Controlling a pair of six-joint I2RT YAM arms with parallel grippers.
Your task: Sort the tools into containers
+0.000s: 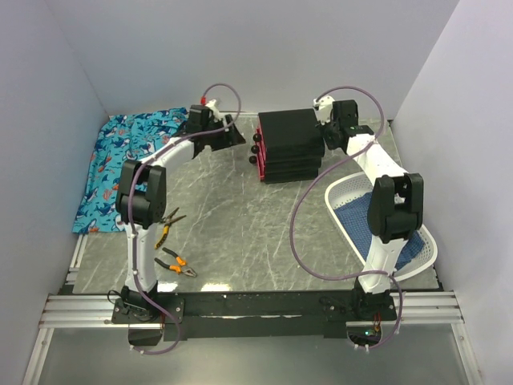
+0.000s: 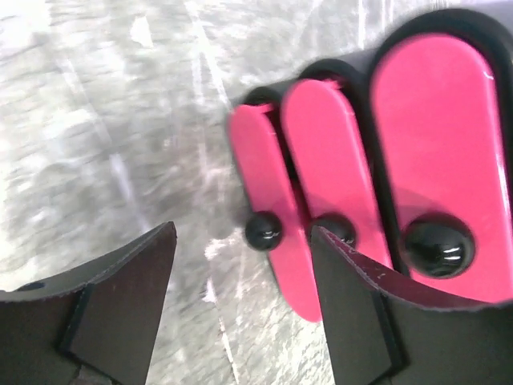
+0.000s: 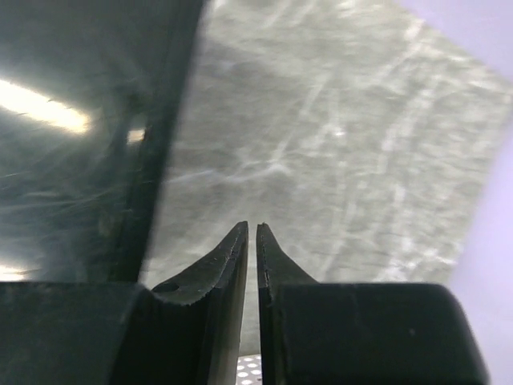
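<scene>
The black cabinet (image 1: 288,144) stands at the back middle, its three pink drawers (image 1: 258,149) facing left and closed. In the left wrist view the drawer fronts (image 2: 437,136) show with black knobs (image 2: 263,231). My left gripper (image 1: 236,133) is open and empty just left of the knobs, with the lowest knob between its fingertips' line (image 2: 243,234). My right gripper (image 1: 331,144) is shut and empty beside the cabinet's right wall (image 3: 80,160); its tips (image 3: 249,228) point over the table. Two pairs of orange-handled pliers (image 1: 170,224) (image 1: 176,264) lie at the near left. Screwdrivers and hammer are out of view.
A shark-patterned blue cloth (image 1: 128,164) lies at the back left. A white perforated basket (image 1: 343,192) with a blue mat stands at the right, under my right arm. Grey walls close in the left, back and right sides.
</scene>
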